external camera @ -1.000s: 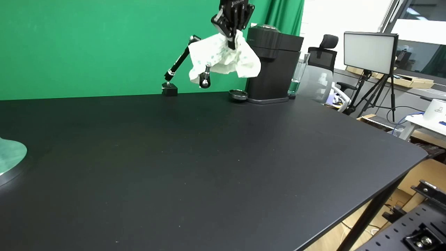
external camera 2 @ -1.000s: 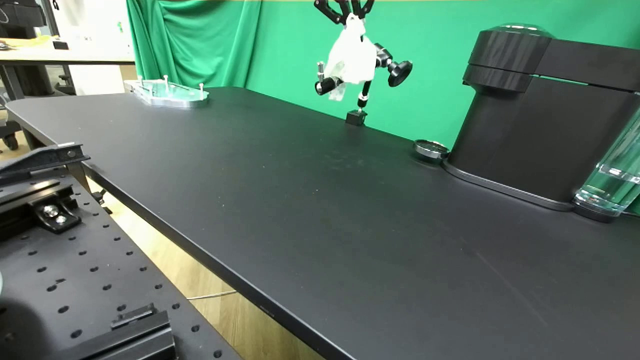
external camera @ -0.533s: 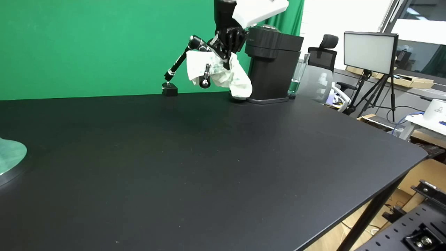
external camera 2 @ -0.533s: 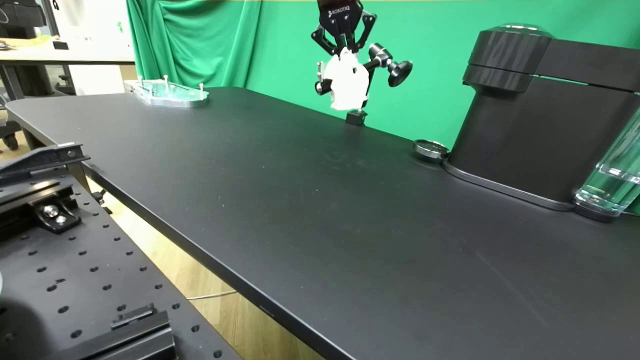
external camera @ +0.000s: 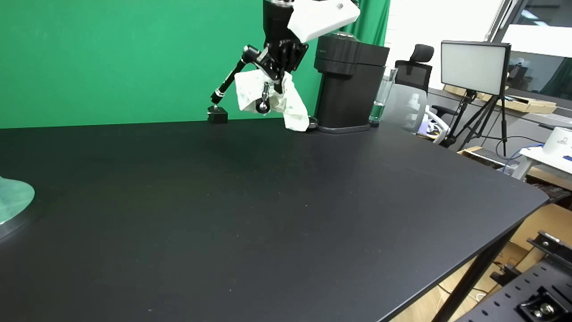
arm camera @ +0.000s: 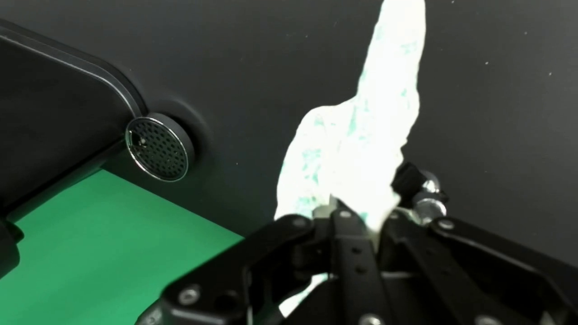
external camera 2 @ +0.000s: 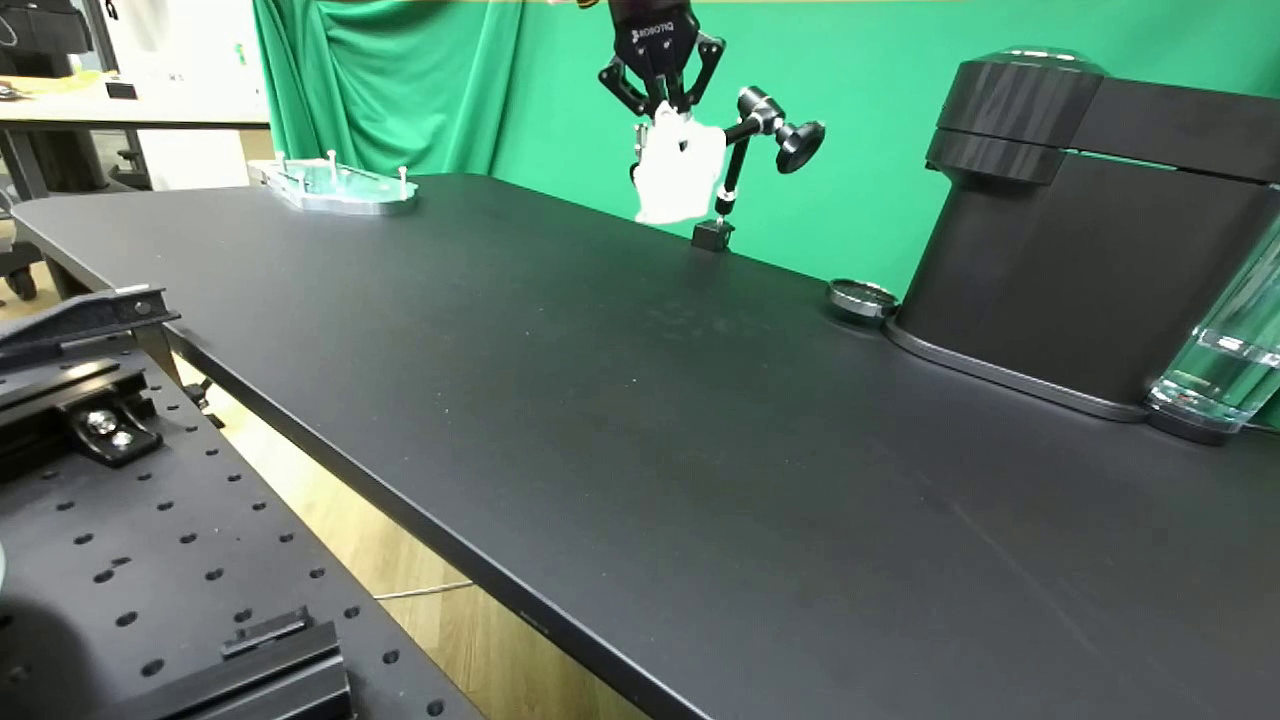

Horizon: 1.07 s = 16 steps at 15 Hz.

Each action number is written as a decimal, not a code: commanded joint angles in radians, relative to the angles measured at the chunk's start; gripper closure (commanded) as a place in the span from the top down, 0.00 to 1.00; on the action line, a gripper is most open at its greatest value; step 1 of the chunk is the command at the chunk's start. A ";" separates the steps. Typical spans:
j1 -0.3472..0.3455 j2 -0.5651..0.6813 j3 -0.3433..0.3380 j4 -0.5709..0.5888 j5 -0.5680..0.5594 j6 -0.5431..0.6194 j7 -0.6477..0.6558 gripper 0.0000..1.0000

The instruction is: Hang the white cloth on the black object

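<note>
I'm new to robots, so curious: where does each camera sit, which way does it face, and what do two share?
An exterior view: set apart, facing over the table to the green backdrop; gripper and white arm shell show.
An exterior view: set apart elsewhere, facing slantwise across the table, black machine at picture right; gripper shows up top.
Wrist view: rides behind the gripper, facing down past its fingers to the white cloth and table.
Both exterior views share the black stand.
</note>
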 commanded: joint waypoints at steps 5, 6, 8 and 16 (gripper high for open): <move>-0.009 -0.045 -0.002 -0.099 0.026 0.058 0.014 0.01; -0.017 -0.044 0.006 -0.109 0.054 0.056 -0.018 0.30; -0.020 -0.046 0.004 -0.128 0.075 0.071 -0.019 0.37; -0.016 -0.095 -0.008 -0.193 0.066 0.075 -0.006 0.92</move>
